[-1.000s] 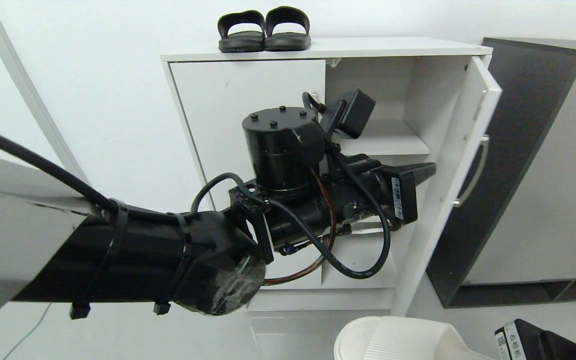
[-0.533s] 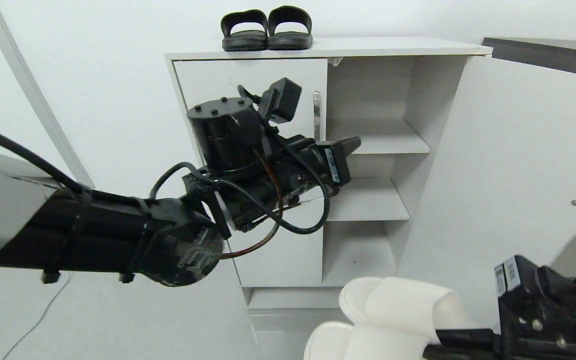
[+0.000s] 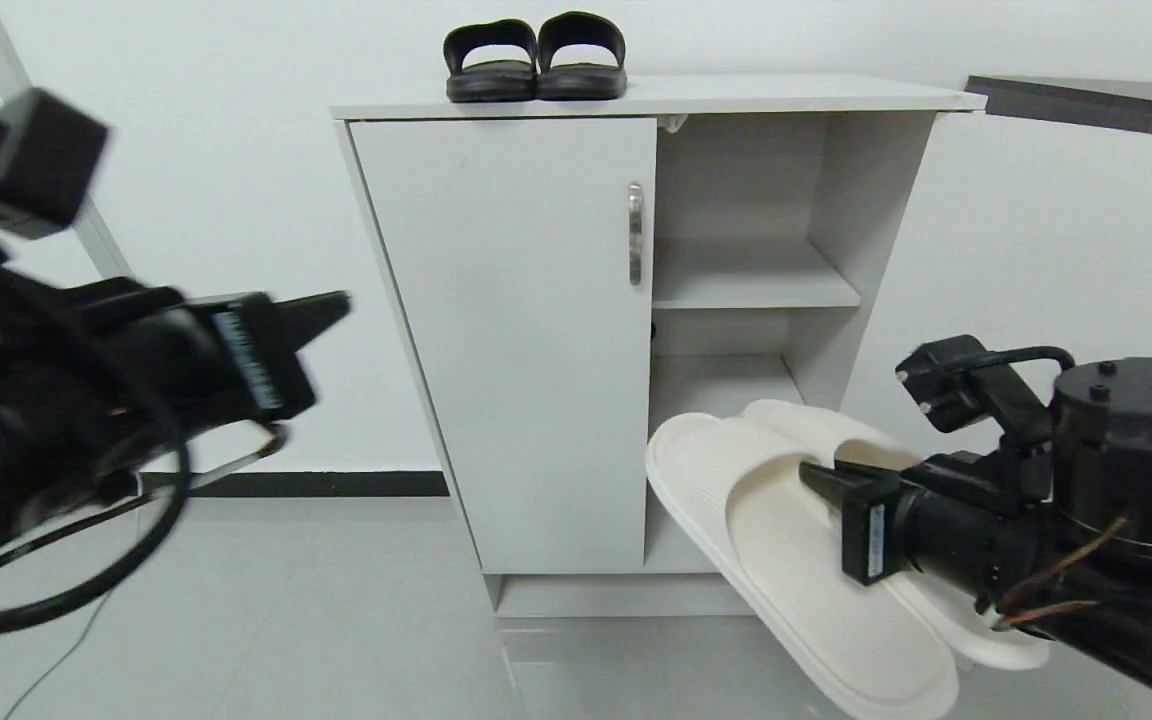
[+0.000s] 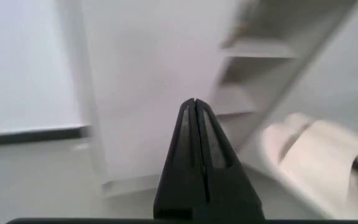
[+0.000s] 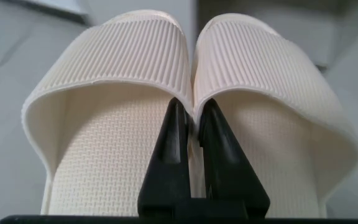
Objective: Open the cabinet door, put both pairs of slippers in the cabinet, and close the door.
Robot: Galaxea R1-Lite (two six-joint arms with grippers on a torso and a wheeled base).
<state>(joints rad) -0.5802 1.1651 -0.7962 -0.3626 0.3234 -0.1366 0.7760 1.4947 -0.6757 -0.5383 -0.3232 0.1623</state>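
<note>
The right end effector (image 3: pixel 814 476) carries the white slippers (image 3: pixel 786 560) in front of the open half of the cabinet (image 3: pixel 636 95), low and just before its lower compartments; one finger sits inside each slipper and the two pinch the adjoining inner walls together, so the pair travels as one. The left end effector (image 3: pixel 341 300), fingers pressed together and holding nothing, hangs well off to the left, clear of the closed left door (image 3: pixel 506 340) and its handle (image 3: pixel 635 233). The right door (image 3: pixel 1036 250) stands swung wide; the black slippers (image 3: pixel 534 55) sit side by side on the cabinet's top, toes toward the wall.

The white pair's long axis runs from the robot's right arm toward the opening, toe ends foremost and heels trailing past the wrist; it rides canted rather than level.

To place it well, the arm should probably level the pair, line that axis up square with the chosen shelf (image 3: pixel 751 290) and enter toes first, midway between the central partition and the side wall; the heels must clear the shelf's front edge before the fingers part, or the pair may tip out; the withdrawal should be straight back so the fingers do not drag a slipper along.
</note>
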